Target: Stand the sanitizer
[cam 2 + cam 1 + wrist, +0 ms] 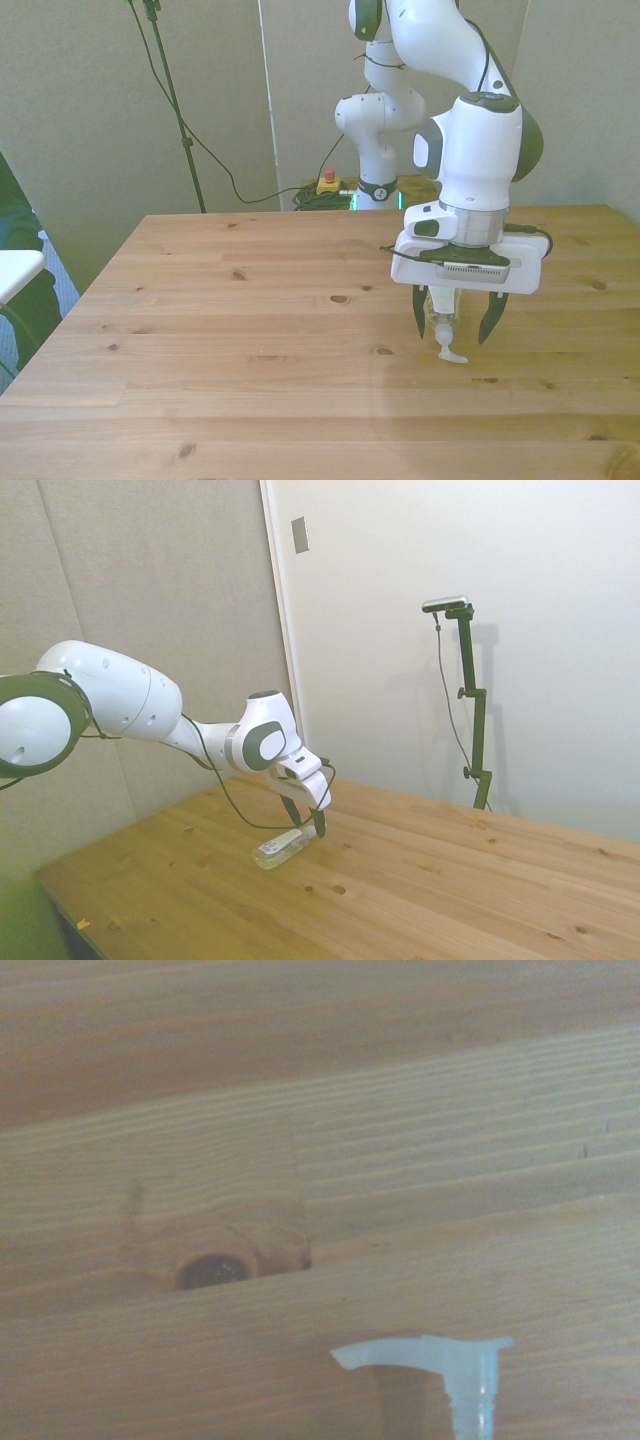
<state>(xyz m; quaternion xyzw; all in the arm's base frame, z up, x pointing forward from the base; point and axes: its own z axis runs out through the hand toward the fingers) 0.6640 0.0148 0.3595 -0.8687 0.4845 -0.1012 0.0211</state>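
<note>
Small clear plastic sanitizer bottle point(279, 848) with pale yellowish liquid and white pump top lies on its side on the light wooden plank tabletop point(420, 890), lower centre-left of the side view. White arm's pincer point(456, 325) points down over it, dark fingers point(419, 313) spread apart either side of the bottle, not closed. Front view: pump nozzle point(449, 352) protrudes below, right of centre. Wrist view: nozzle point(425, 1353) near a dark knot point(213, 1270).

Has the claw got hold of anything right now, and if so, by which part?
Nothing is held. The claw stands open astride the sanitizer, which lies on its side on the table, pump top poking out beyond the fingers.
</note>
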